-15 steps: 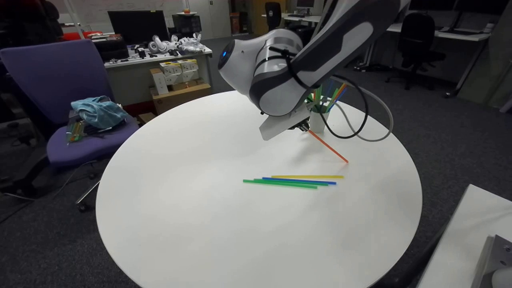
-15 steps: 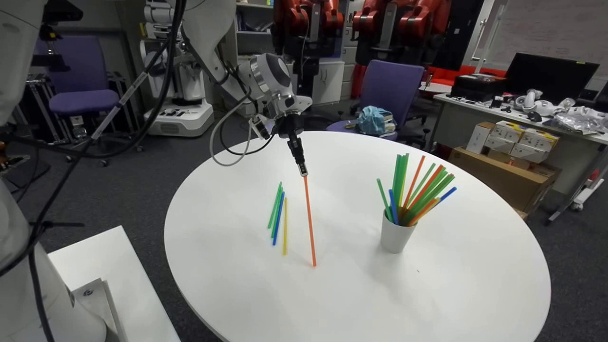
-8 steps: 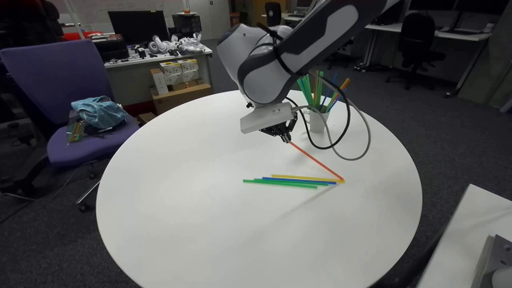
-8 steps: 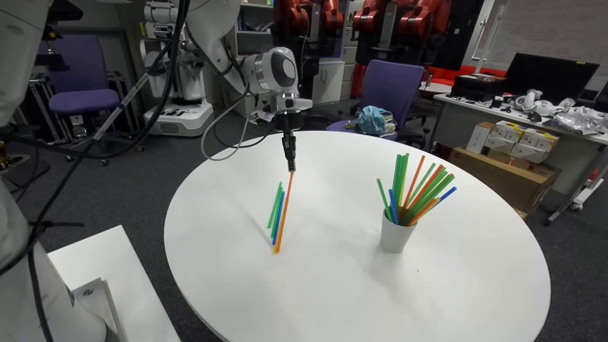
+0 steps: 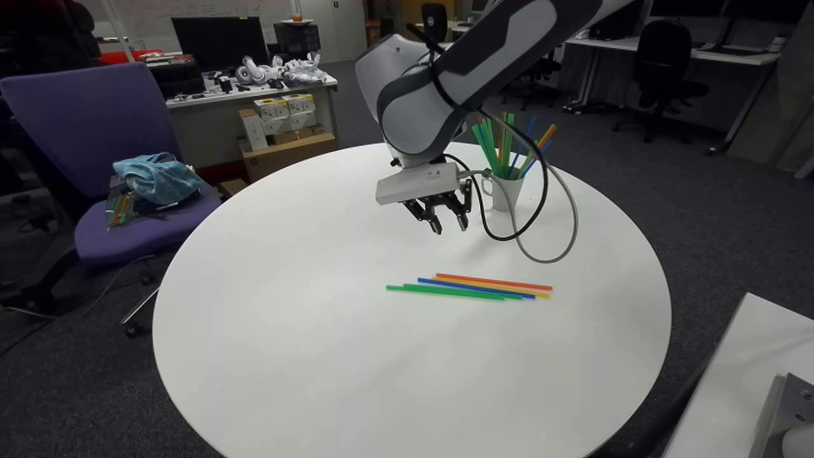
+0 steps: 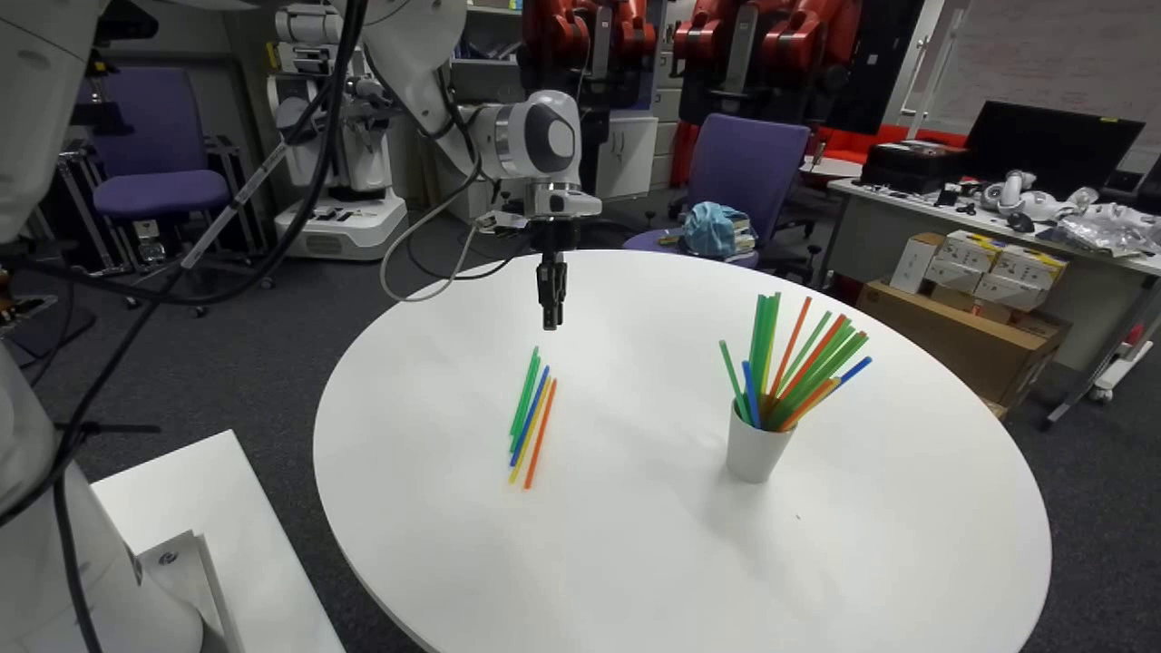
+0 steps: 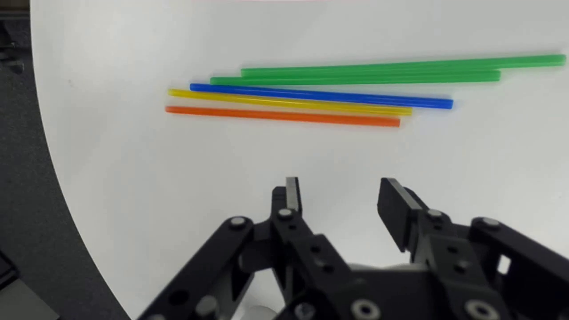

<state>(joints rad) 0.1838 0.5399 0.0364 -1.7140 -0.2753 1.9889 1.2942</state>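
My pincer [image 7: 340, 189] hangs over the desk [image 7: 178, 213], clear of the straws, with a plain gap between its fingers and nothing in it. I'd judge the step in hand to be the letting-go of the orange straw [image 7: 284, 116], since that lies loose and flat on the desk, at the edge of the row nearest my fingertips. The next move, as I see it, calls for keeping height so I don't brush the row; to grip a lying straw I'd want about a quarter turn of the wrist, because my fingers stand apart along its length, not across it. Its long axis runs side to side in the wrist view, nearly level, right end slightly lower; both ends look alike, so I can't call either its front. The yellow straw [image 7: 289, 102] lies just beside it at nearly the same angle, then the blue straw [image 7: 320, 95], then two green straws [image 7: 355, 80] sloping slightly the other way. In both exterior views the mug [image 6: 760, 453] stands upright, well apart from the row, straws leaning out.
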